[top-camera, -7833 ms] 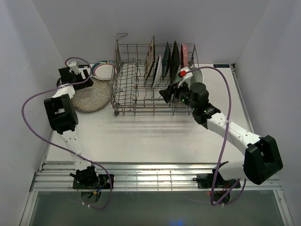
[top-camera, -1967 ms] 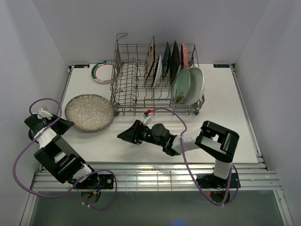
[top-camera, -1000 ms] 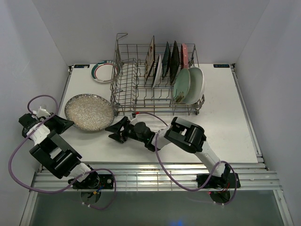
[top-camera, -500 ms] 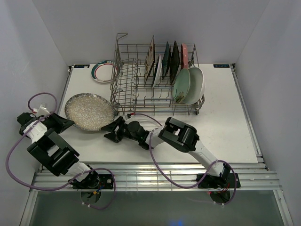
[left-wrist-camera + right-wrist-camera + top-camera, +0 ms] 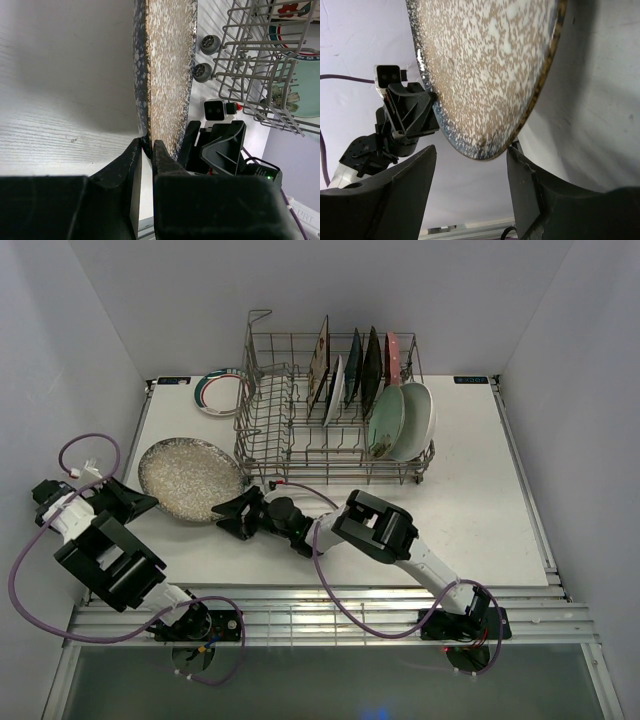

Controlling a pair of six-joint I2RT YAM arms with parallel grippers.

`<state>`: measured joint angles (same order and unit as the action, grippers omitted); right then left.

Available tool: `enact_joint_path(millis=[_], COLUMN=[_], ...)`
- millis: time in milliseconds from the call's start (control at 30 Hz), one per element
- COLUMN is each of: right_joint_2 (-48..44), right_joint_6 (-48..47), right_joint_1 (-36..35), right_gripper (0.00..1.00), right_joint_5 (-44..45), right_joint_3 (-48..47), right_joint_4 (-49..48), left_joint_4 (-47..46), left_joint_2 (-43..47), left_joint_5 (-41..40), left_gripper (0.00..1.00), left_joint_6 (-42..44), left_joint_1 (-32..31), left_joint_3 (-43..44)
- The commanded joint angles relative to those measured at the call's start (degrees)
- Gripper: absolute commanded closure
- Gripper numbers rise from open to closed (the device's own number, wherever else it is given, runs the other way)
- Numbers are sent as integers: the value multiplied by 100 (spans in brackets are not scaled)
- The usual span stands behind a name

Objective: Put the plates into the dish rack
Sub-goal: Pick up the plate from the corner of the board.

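Observation:
The speckled grey round plate (image 5: pixel 190 478) lies left of the dish rack (image 5: pixel 300 435). My left gripper (image 5: pixel 140 503) is shut on its near-left rim; the left wrist view shows the two jaws pinching the plate's edge (image 5: pixel 148 144). My right gripper (image 5: pixel 221 520) is open at the plate's near-right rim. In the right wrist view the plate's edge (image 5: pixel 485 150) sits between the spread fingers (image 5: pixel 410 185), not clamped. Several plates (image 5: pixel 400 420) stand upright in the rack's right half. A white plate with a green and red rim (image 5: pixel 222 390) lies flat behind the speckled one.
The rack's left half (image 5: pixel 265 410) holds bare tines, and its wheels (image 5: pixel 203 71) are close to the speckled plate. White walls close in the left, back and right. The right arm stretches low across the table front (image 5: pixel 330 530).
My right gripper has slid left along the table up to the speckled plate's rim, and its jaws are about as open as before. The left gripper keeps its hold on the plate.

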<state>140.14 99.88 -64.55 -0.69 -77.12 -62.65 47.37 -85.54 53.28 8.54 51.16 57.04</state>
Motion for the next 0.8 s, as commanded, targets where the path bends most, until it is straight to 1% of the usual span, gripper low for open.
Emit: enact_joint_path(millis=[0,133,200,267,333,400,433,500,533,567,633,667,767], right_joint_2=[312,444,497,541,602,638,646,603,585,559,489,471,401], right_joint_6=[330,357,348,340,340,340,322,261,234,217,173,164,181], right_joint_1=[277,303,321,329,329,329,329,312,312,286,251,198,101], right_gripper=[36,37,39,47,50,57,63,68,72,78,84,89,92], right_joint_5=[-19,-2,-1,-1,-10,-10,-2,7,16,34,34,34,236], right_joint_3=[-303,-461,-584,-716,-795,-839,-840,-822,-813,-796,-769,-761,-699], right_joint_4=[16,130,236,271,359,377,351,368,385,403,429,429,324], left_joint_4=[615,869,879,922,958,993,1028,1046,1072,1081,1125,1142,1221], left_joint_2=[-24,-156,-191,-209,-235,-270,-314,-367,-428,-464,-525,-586,-727], left_joint_5=[1211,1308,1317,1343,1387,1405,1405,1387,1387,1396,1422,1440,1501], left_gripper=[100,100,100,100,100,100,100,100,100,100,100,100,99], left_joint_6=[412,588,640,693,720,763,781,843,878,895,974,992,1132], left_joint_1=[43,114,140,166,175,167,175,184,184,202,210,219,228], left_joint_3=[352,440,466,475,493,519,545,589,624,633,660,668,712])
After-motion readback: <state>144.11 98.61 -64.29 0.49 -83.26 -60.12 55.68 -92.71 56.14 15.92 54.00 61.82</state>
